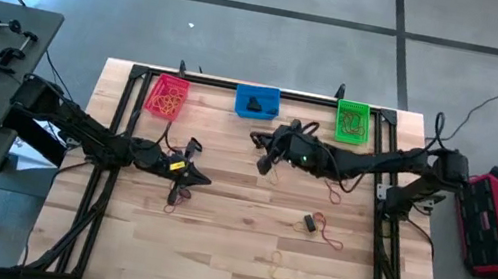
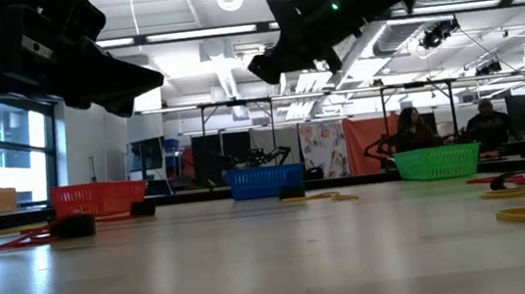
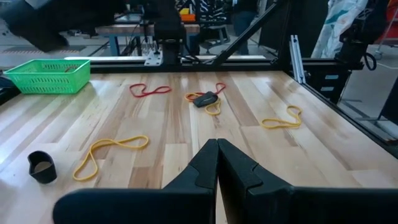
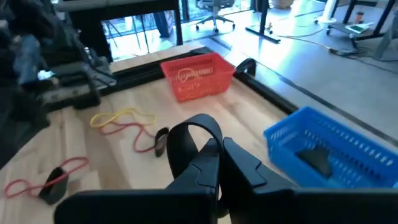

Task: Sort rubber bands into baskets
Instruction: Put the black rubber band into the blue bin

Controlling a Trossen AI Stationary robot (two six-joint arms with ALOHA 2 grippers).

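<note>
Black band (image 4: 186, 146) sat pinched in my right gripper (image 4: 219, 163) near the blue basket (image 4: 333, 144), likely for dropping; left gripper (image 3: 217, 163) closed, empty.

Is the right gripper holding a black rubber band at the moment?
Yes, the right gripper is shut on a black rubber band looping up from its fingertips.

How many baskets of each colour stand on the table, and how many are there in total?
red basket: 1
blue basket: 1
green basket: 1
Total: 3
</note>
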